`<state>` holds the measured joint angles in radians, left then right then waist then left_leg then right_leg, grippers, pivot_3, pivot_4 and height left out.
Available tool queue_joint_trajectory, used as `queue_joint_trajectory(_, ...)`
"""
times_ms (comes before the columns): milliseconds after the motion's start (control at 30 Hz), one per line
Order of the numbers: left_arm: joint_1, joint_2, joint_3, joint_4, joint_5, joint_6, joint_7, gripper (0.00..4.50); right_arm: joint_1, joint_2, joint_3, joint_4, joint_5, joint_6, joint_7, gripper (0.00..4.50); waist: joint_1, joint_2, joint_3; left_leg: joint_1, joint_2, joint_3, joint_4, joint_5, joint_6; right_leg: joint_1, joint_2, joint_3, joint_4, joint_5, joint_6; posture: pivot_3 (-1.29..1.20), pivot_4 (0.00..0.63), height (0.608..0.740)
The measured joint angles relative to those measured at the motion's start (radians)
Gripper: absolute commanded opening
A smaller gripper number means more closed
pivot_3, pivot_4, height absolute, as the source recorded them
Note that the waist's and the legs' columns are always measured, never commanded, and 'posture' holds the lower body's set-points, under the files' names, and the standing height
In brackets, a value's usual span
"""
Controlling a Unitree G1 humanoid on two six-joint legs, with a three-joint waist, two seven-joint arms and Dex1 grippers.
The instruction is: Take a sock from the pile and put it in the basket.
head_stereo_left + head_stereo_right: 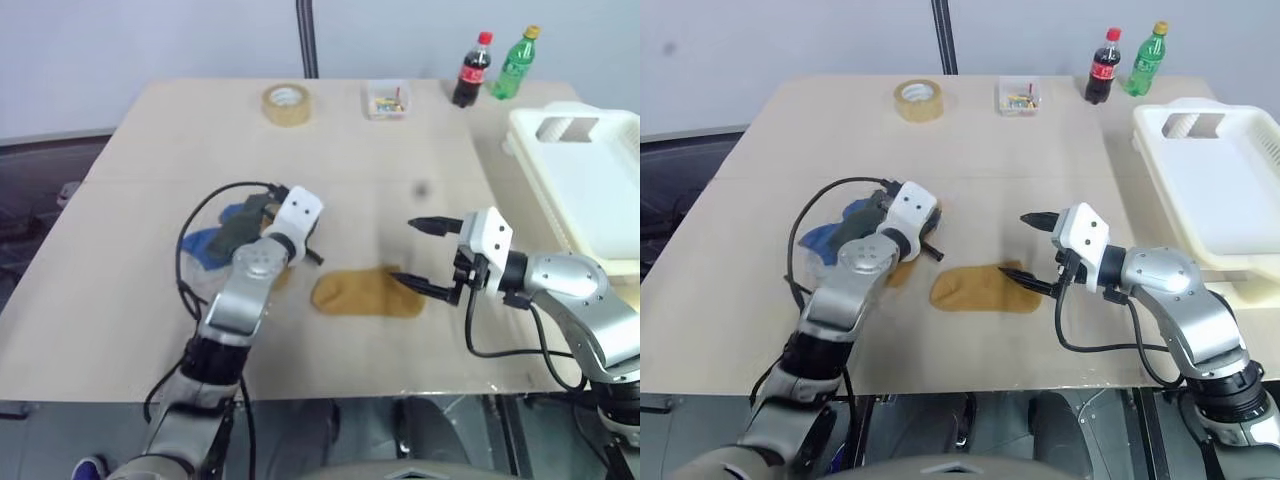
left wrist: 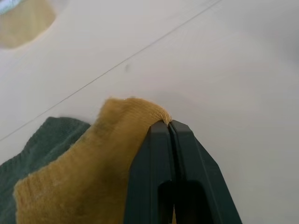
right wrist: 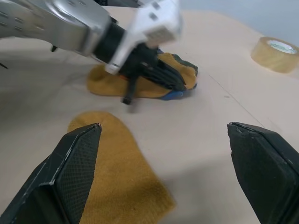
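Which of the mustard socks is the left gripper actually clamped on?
The left gripper is shut on the mustard sock in the pile, lying over the dark green one. The other mustard sock lies flat and apart, by the open right gripper.

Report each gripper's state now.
Left gripper: shut on the edge of a mustard sock at the pile.
Right gripper: open, holding nothing, over the separate mustard sock.

Left arm: you have it reaching forward, elbow bent.
Left gripper (image 2: 169,125): your fingers are pressed together, pinching a sock (image 2: 88,158).
Right gripper (image 1: 420,255): yours hangs wide, nothing held.
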<state>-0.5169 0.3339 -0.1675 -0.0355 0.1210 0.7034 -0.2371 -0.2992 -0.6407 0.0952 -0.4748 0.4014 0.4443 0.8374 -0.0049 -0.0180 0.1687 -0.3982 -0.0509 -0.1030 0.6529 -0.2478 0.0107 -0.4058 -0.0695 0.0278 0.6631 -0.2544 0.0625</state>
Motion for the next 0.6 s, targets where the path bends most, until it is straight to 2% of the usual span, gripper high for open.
queue_joint_trajectory(100,-0.002,-0.008,0.056,0.042,0.022,0.015,0.092,0.04,0.008,-0.004,-0.013,-0.021,0.002,0.012,-0.013,4.50,-0.011,0.000,0.000,0.000,0.000,0.000,0.000,0.000,0.000,0.000,0.000,0.001,0.000,0.000,0.000,0.00,0.150,0.740)
queue_joint_trajectory(267,0.094,0.031,0.171,-0.014,0.038,0.037,0.161,0.04,0.016,-0.008,-0.027,-0.031,0.005,0.025,-0.020,4.50,-0.017,0.001,-0.001,0.002,0.002,0.001,0.000,0.000,0.000,0.000,0.001,0.003,0.001,0.000,0.000,0.00,0.150,0.740)
queue_joint_trajectory(400,0.285,0.109,0.305,-0.161,0.033,0.041,0.145,0.04,0.016,-0.005,-0.027,-0.031,0.009,0.025,-0.017,4.50,-0.027,0.002,-0.001,0.002,0.002,0.003,-0.001,0.000,0.000,-0.001,0.000,0.005,0.002,0.000,0.000,0.00,0.150,0.740)
queue_joint_trajectory(600,0.412,0.172,0.314,-0.289,0.119,-0.157,0.175,0.04,-0.002,0.013,-0.017,-0.014,0.008,0.013,-0.002,4.50,0.013,0.001,-0.001,0.001,0.000,0.000,0.000,-0.002,0.004,0.000,-0.002,0.001,0.001,0.000,0.000,0.00,0.150,0.740)
